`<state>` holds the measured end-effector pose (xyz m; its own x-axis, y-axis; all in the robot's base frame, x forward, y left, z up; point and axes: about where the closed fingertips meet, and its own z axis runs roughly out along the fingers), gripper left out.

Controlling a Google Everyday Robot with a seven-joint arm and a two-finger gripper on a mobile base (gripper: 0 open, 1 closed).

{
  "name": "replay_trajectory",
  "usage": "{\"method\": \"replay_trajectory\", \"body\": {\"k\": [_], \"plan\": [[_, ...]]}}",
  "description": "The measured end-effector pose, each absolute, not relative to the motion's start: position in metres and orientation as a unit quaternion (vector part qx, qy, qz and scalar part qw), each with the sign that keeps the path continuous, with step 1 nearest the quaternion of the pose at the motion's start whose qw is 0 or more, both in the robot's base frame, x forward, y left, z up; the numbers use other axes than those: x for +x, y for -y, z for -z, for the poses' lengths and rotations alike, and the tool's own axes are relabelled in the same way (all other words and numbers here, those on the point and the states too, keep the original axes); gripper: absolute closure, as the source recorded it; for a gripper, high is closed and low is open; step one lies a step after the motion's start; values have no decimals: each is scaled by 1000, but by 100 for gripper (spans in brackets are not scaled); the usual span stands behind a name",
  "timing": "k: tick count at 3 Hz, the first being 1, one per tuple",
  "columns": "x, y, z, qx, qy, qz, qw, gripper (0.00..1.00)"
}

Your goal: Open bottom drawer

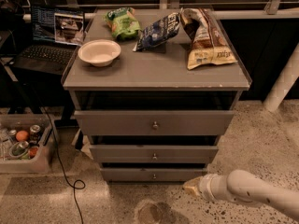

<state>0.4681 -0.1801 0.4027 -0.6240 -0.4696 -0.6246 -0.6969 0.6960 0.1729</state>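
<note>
The grey cabinet has three drawers. The bottom drawer (pixel 152 174) is the narrowest front, low near the floor, with a small round metal knob (pixel 154 176) at its centre. Its front sits shut or nearly shut, with a dark gap above it. My gripper (pixel 191 187) is at the end of the white arm coming in from the lower right. It hangs just above the floor, slightly below the bottom drawer's right part, apart from the knob.
The middle drawer (pixel 154 153) and top drawer (pixel 154 122) sit above. On the cabinet top are a white bowl (pixel 99 52) and several snack bags (pixel 205 36). A laptop (pixel 51 38) and a bin of cans (pixel 21 143) stand left. A black cable (pixel 63 169) lies on the floor.
</note>
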Motion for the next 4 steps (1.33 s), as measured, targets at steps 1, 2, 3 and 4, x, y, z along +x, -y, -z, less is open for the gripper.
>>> {"method": "replay_trajectory", "body": {"k": [1,2,3,4], "plan": [[469,184,-372,-290,-894,-202,274,100],[475,198,-339,-242,-909,-200,273,100],[492,212,-308,-204,-920,-193,275,100],[533,219,-277,-189,-923,-202,267,100]]}}
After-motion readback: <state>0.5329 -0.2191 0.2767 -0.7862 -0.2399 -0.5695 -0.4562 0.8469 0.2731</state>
